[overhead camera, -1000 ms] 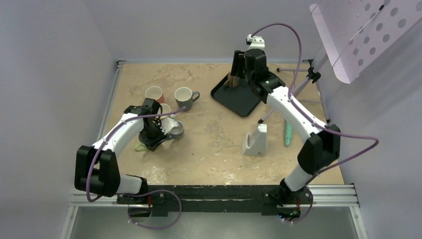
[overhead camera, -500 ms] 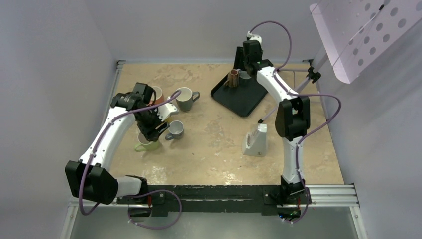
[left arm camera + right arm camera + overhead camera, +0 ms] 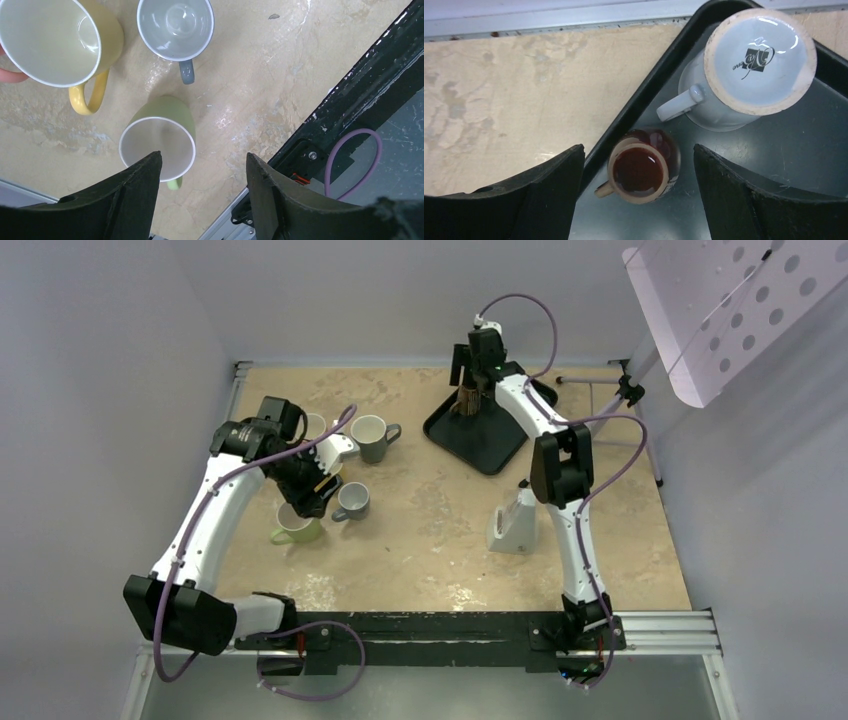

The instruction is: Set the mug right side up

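Beige, mottled tabletop (image 3: 430, 530) carries a black tray (image 3: 774, 190) near its far edge, and the job sits inside that tray: a white mug (image 3: 759, 65) stands on its rim with its stamped base facing up, so its long axis is vertical but inverted. Above the tray hangs the right gripper (image 3: 639, 152), its jaws spread wide and holding nothing. Straight below the gap is a small brown mug (image 3: 640, 172), which is also upside down. The white mug lies off to one side, out past one finger in the wrist view, just beside the brown mug, and its handle (image 3: 676, 105) points back toward that mug. The gripper would likely not have to shift sideways before coming down on the brown mug. The left gripper (image 3: 204, 157), also open and empty, hovers over a green mug (image 3: 165, 125) among upright mugs well apart across the table, so the right arm is plainly the nearer one.
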Motion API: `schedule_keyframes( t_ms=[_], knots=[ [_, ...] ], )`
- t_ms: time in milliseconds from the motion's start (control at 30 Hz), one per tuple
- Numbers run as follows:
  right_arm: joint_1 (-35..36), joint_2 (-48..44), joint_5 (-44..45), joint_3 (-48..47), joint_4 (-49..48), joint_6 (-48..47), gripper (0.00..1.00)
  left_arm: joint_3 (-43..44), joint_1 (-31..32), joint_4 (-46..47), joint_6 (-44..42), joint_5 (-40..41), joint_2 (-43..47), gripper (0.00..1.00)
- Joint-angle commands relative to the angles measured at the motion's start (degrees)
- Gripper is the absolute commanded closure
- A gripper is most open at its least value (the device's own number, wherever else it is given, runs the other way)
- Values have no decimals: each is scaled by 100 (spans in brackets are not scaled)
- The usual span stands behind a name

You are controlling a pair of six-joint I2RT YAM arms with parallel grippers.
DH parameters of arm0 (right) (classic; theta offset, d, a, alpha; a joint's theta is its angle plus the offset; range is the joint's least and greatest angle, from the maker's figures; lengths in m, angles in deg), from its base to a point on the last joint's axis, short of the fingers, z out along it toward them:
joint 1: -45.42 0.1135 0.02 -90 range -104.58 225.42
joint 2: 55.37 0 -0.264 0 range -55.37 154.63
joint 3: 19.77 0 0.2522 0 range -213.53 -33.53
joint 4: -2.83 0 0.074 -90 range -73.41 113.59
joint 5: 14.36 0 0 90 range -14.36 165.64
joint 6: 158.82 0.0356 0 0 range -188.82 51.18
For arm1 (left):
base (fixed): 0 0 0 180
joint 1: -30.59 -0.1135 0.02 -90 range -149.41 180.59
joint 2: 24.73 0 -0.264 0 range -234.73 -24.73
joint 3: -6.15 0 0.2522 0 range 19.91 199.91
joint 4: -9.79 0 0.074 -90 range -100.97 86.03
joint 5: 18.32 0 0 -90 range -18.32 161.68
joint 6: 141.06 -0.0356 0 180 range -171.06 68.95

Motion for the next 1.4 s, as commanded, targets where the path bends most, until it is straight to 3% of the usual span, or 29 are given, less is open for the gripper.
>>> schedule_keyframes(
  t_ms=[0,67,300,333,433,567,600,833,1000,1133,1367],
  knots=[
    [17,78,300,-353,212,-54,17,188,-23,-38,68,-302,156,33],
    [17,144,229,-283,145,-93,18,196,-23,-47,74,-341,157,33],
    [72,244,84,-81,98,-248,34,234,-23,-18,129,-421,188,33],
    [72,180,93,45,30,-266,38,233,-23,-23,129,-423,201,33],
    [72,-71,69,345,-102,-321,67,256,-23,-29,173,-437,203,33],
    [71,-534,67,769,-218,-496,96,396,-23,-25,363,-746,213,33],
    [68,-691,43,935,-283,-516,100,422,-23,-3,452,-884,209,33],
    [59,-2203,-661,2459,-1099,-633,100,767,-23,721,1651,-2077,10,32],
    [64,-3189,-1258,3213,-1300,-594,100,904,-23,1633,3139,-3206,-208,32],
    [60,-4087,-2192,3880,-1673,-388,100,595,-23,3103,4669,-3863,-162,26],
    [218,-5400,-3648,5036,-3057,1002,100,531,-17,5774,7665,-4350,-812,19]
  ],
)
